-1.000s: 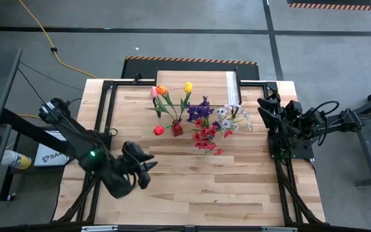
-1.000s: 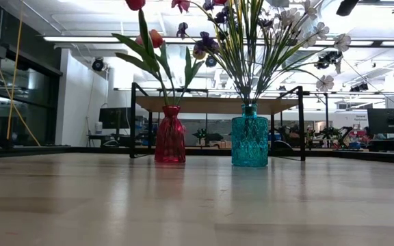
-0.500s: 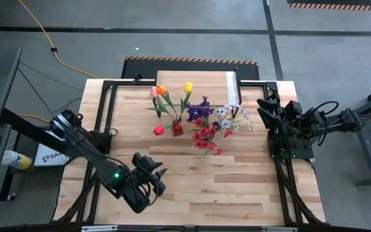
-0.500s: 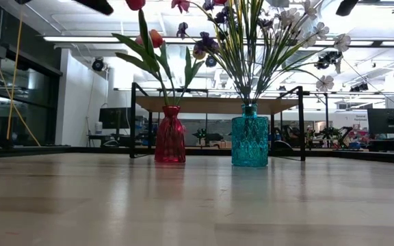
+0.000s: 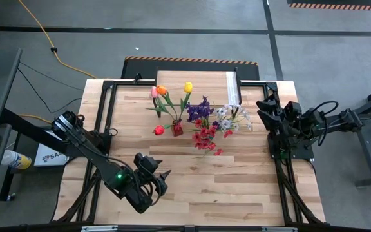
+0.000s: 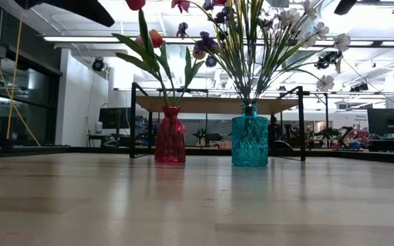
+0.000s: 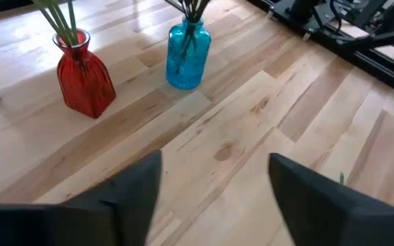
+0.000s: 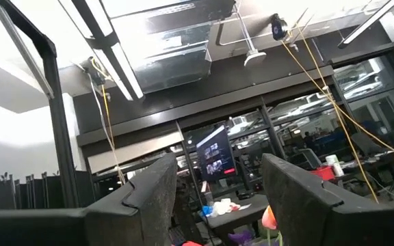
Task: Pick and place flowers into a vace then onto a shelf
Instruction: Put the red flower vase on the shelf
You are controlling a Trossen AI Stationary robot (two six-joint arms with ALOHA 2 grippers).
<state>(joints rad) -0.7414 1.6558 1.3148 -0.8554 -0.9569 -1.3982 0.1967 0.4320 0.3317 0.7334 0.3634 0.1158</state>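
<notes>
A red vase [image 5: 177, 129] [image 6: 169, 134] [image 7: 81, 75] holding tulips and a blue vase [image 6: 250, 135] [image 7: 187, 55] holding purple, white and red sprays [image 5: 212, 125] stand by their bases on the plank tabletop. Both are on the near side of the shelf [image 6: 217, 104] [image 5: 205, 80]. My left gripper [image 5: 163, 175] [image 7: 214, 184] hovers open over the table's near-left part, aimed toward the vases and well short of them. My right gripper [image 5: 263, 108] [image 8: 217, 184] is open, raised at the table's right edge and pointing into the room.
Black frame rails [image 5: 105, 122] run along the left and right sides of the table. Bare planks [image 5: 224, 180] lie between the left gripper and the vases. The flower heads spread wide above both vases [image 6: 238, 27].
My left arm has swung toward the table's right and near edge, carrying its gripper farther over the near-left planks; its link now shows in the low view's upper left corner. The vases and flowers have stayed put.
</notes>
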